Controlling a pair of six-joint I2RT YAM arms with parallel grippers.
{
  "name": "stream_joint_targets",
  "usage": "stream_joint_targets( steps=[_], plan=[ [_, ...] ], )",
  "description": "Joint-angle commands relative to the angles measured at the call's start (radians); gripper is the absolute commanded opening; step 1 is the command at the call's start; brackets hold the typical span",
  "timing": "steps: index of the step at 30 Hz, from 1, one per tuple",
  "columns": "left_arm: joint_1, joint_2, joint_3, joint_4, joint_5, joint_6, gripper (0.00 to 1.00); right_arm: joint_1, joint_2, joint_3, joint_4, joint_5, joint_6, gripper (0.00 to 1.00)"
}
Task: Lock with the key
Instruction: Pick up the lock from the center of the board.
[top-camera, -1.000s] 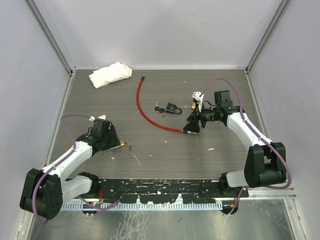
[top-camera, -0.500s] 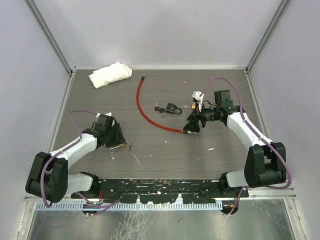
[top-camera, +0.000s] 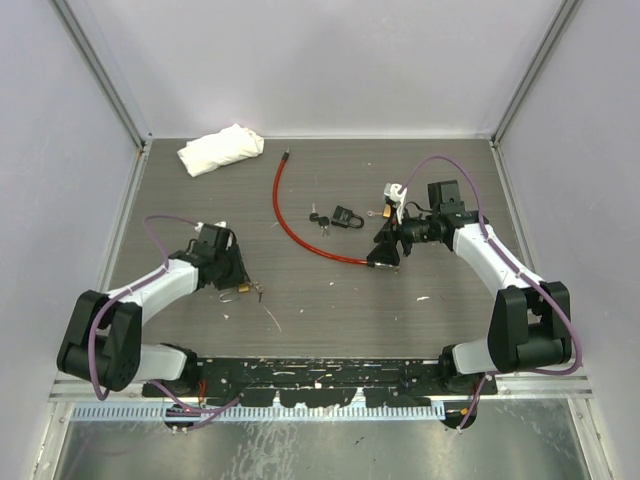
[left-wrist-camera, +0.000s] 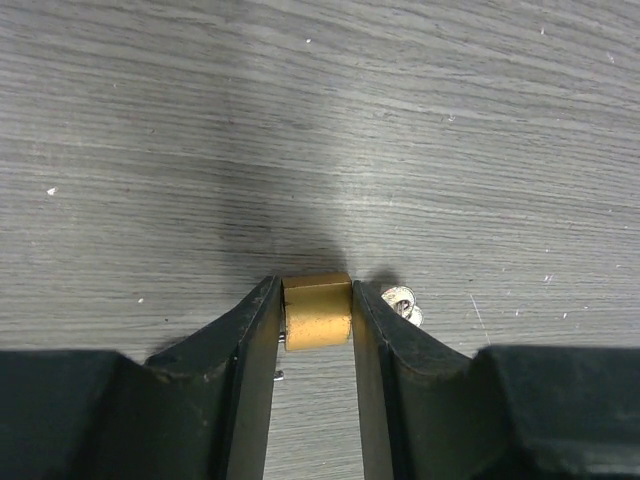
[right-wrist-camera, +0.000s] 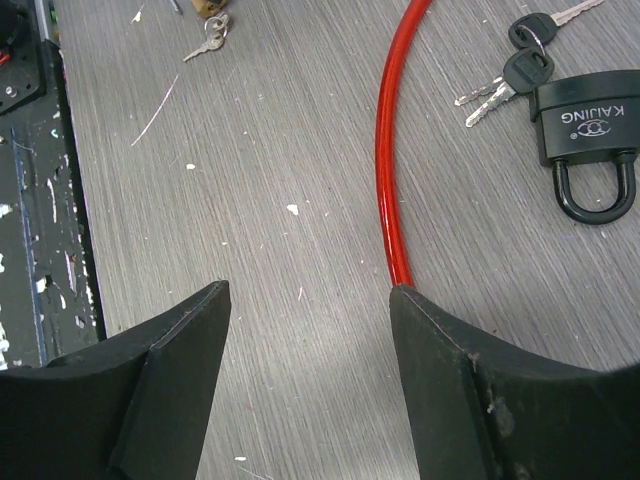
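Padlock (left-wrist-camera: 317, 311) now tight in left hand (left-wrist-camera: 315, 290)

Matt brass padlock (left-wrist-camera: 317, 311) on grey wood-grain table (left-wrist-camera: 400, 120).

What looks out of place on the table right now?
Nothing damaged. A crumpled white cloth lies in the far-left corner, and white flecks litter the table. The brass padlock sits square in the left hand.
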Motion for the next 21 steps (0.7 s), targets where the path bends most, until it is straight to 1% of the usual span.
stream_joint_targets(
  steps=[1, 3, 10, 15, 18, 21],
  plan=[
    [-0.016, 0.021, 0.042, 0.014, 0.001, 0.026, 0.33, 0.002, -0.003, 0.042, 0.006, -0.019, -0.013, 0.7],
    [-0.025, 0.026, 0.047, 0.009, -0.006, 0.03, 0.31, 0.002, -0.002, 0.042, 0.006, -0.019, -0.013, 0.7],
    [-0.06, 0.032, 0.067, 0.003, -0.013, 0.041, 0.3, 0.005, 0.003, 0.042, 0.006, -0.021, -0.014, 0.7],
    [-0.103, 0.009, 0.073, 0.042, -0.005, 0.037, 0.26, 0.021, 0.016, 0.034, 0.02, -0.051, 0.007, 0.7],
    [-0.134, -0.024, 0.074, 0.086, 0.013, 0.021, 0.25, 0.037, 0.026, 0.015, 0.065, -0.093, 0.067, 0.7],
    [-0.178, -0.043, 0.072, 0.159, 0.023, -0.007, 0.23, 0.056, 0.028, -0.021, 0.163, -0.125, 0.169, 0.7]
  ],
)
